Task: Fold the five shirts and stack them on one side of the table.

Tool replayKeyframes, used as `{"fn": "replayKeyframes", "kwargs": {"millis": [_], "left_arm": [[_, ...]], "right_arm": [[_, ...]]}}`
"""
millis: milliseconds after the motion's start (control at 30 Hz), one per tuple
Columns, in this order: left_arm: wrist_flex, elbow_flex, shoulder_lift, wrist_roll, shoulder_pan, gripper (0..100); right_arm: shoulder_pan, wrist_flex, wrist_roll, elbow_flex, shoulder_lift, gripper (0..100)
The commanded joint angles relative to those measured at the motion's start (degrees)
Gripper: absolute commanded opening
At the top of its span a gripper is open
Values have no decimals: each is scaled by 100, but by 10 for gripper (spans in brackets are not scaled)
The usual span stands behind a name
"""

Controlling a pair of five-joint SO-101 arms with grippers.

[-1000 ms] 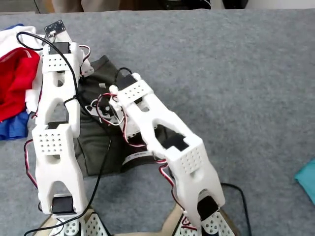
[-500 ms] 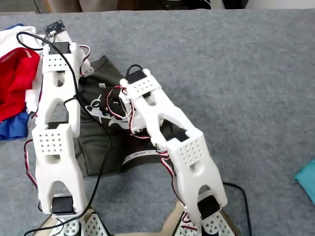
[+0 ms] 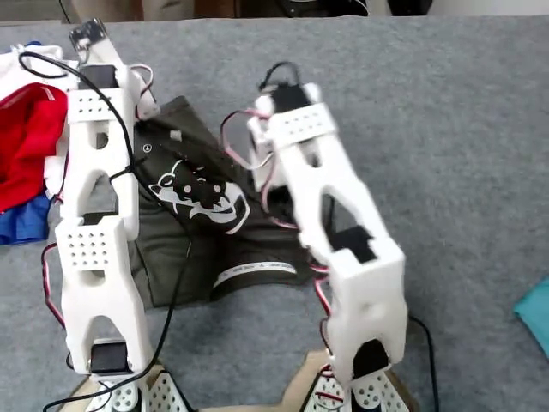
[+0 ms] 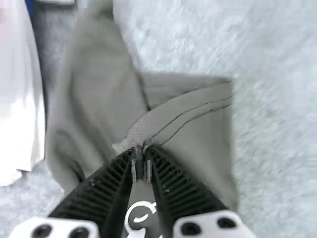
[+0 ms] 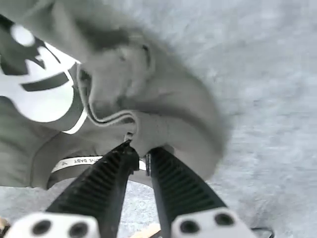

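**Pinched at two places: dark olive cotton shirt with a white-and-black animal print (image 3: 171, 257)**

Lies rumpled and only part-spread on the grey felt-covered table (image 3: 429, 129), print side up, with a white lettered band showing along the near hem. Sits between the two white arms.

Clamps the shirt's far left corner in the left gripper (image 4: 140, 157). Shows that gripper's black ribbed fingers (image 4: 111, 183) drawn almost together, with only a sliver left between the tips. Holds a stitched seam of olive fabric in that sliver. Spreads away from the pinch in slack folds.

Clamps the shirt's right edge, just beside the print, in the right gripper (image 5: 140, 148). Keeps a narrow gap there too, with a bunched fold and its plain olive edge caught between the tips. Bulges up beyond the pinch as a loose hump of cloth.

Shows, well to the left of the olive shirt, a heap of three more garments. Stacks a crumpled red shirt (image 3: 26, 146) over a white shirt (image 3: 26, 64), with a blue shirt (image 3: 21, 223) poking out nearest the arm bases. Touches, or nearly touches, the left arm (image 3: 94, 215).

Places a corner of teal cloth (image 3: 536, 313) far to the right of the olive shirt, beyond the right arm (image 3: 343, 240).
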Motion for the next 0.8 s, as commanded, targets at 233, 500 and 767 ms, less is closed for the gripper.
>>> {"fn": "replayKeyframes", "kwargs": {"millis": [233,500,767], "left_arm": [[273,-2787,-136,26,149,18],[651,-3701,-760,-369,440,18],[651,-3710,-2308,-826,440,18]], "right_arm": [[1068,70,316,-1077,-2141,5],[1516,53,299,-1824,-2791,5],[2264,-431,281,-3732,-2958,5]]}}
